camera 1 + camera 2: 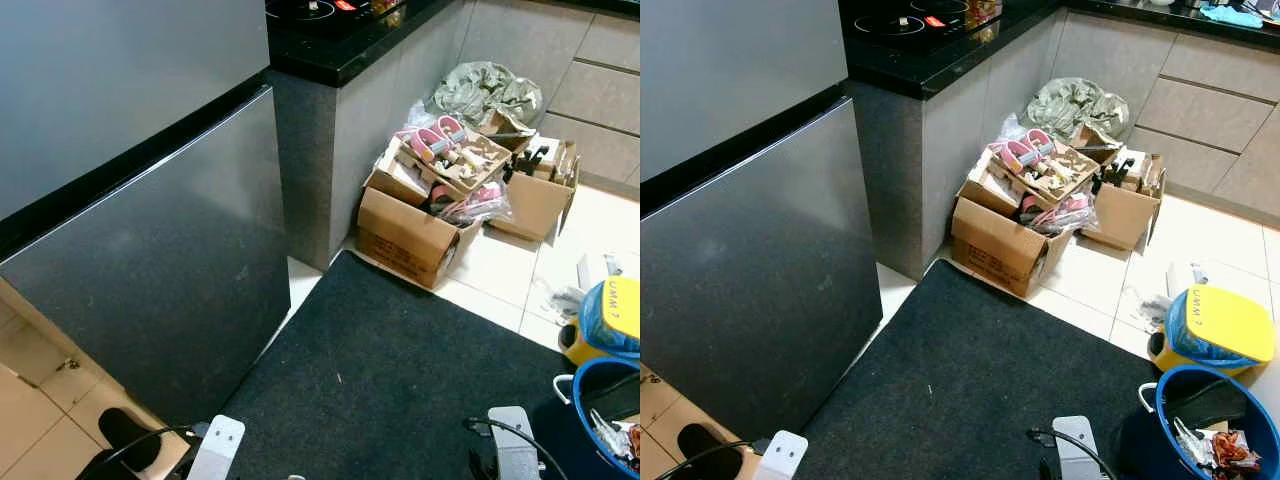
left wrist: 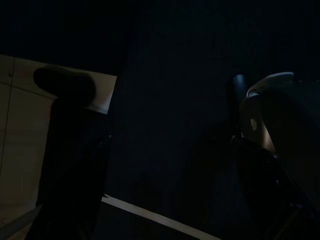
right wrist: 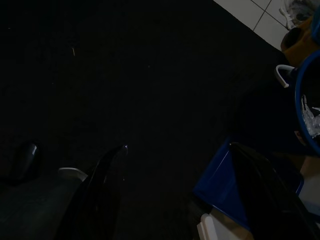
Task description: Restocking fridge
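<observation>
1. Your right claw (image 3: 175,165) hangs low over the mat (image 1: 400,380), its two long glossy black fingers (image 3: 100,185) spread wide with nothing between them.
2. Your left claw (image 2: 150,150) is too dark to read; you cannot tell how its fingers stand. Pale floor tile shows beyond it at the mat's edge.
3. Under both claws lies that mat, dark and finely ribbed, flecked with a few light specks.
4. Just beside the right claw, on its outer side, sits a round blue bucket (image 1: 1215,420) with a white handle and crinkled wrappers inside; its far rim is cut off by the picture's edge.
5. A little beyond the bucket stands a yellow-lidded bin (image 1: 1215,330) lined with a blue bag.
6. Ahead of the left claw rises the fridge (image 1: 150,250), smooth matte grey steel, both doors closed, with a black gap between them.
7. Farther ahead, past the mat, open cardboard boxes (image 1: 415,225) hold jumbled items, pink ones among them, too small to name.
8. Above them runs the polished black counter (image 1: 340,50).
</observation>
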Motion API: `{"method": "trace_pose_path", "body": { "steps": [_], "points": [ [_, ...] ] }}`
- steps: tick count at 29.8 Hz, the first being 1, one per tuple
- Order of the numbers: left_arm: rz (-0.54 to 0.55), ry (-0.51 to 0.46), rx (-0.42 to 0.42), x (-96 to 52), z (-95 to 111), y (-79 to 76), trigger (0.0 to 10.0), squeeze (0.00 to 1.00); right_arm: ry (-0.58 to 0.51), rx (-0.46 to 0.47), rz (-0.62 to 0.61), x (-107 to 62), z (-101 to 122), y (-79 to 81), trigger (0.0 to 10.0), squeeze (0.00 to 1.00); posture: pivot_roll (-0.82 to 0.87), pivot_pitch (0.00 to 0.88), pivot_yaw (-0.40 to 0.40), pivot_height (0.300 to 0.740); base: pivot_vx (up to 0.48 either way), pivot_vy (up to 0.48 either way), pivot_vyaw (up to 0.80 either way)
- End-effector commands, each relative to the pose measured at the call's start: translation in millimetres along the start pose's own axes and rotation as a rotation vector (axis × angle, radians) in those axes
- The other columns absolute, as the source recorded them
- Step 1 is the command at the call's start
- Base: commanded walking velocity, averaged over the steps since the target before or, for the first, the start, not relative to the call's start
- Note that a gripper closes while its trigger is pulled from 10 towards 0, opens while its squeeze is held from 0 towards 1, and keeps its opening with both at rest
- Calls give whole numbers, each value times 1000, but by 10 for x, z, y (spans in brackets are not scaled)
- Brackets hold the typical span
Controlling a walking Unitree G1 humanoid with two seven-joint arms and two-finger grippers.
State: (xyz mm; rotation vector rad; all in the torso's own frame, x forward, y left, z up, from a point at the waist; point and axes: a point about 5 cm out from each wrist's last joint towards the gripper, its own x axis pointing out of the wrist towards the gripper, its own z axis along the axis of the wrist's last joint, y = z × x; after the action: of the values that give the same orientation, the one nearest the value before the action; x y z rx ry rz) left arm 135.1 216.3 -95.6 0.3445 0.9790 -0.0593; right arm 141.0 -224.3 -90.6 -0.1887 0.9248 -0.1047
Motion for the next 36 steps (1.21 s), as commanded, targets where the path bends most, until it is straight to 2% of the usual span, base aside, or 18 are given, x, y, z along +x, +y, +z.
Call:
{"method": "trace_pose_path", "body": {
  "steps": [1, 9, 12, 15, 18, 26, 36],
  "points": [
    [-7, 30, 7, -17, -75, -32, 10000, 0, 17, -4, -9, -13, -48, -17, 10000, 0, -72, 45, -46, 740, 0, 0, 0],
    [-5, 35, 19, -14, -71, 14, 10000, 0, 14, -30, 7, -3, -22, 65, 10000, 0, -28, 14, -5, 740, 0, 0, 0],
    [-9, 27, 45, -7, -45, 37, 10000, 0, -19, -9, -6, 32, 98, 38, 10000, 0, -9, 25, -3, 740, 0, 0, 0],
    [-4, 22, 43, -4, -32, 45, 10000, 0, -24, -9, -10, 41, 129, 10, 10000, 0, 11, 25, -17, 740, 0, 0, 0],
    [7, 21, 14, -1, -23, 44, 10000, 0, -5, -54, 2, 35, 94, -17, 10000, 0, 13, 0, -39, 740, 0, 0, 0],
    [2, 23, 33, 1, -20, 31, 10000, 0, -4, -62, 3, 42, 108, -13, 10000, 0, -8, 0, -31, 740, 0, 0, 0],
    [8, -22, 47, 27, 97, 57, 10000, 0, 30, -82, 27, 9, -8, 86, 10000, 0, 11, 0, -23, 740, 0, 0, 0]
  ]
}}
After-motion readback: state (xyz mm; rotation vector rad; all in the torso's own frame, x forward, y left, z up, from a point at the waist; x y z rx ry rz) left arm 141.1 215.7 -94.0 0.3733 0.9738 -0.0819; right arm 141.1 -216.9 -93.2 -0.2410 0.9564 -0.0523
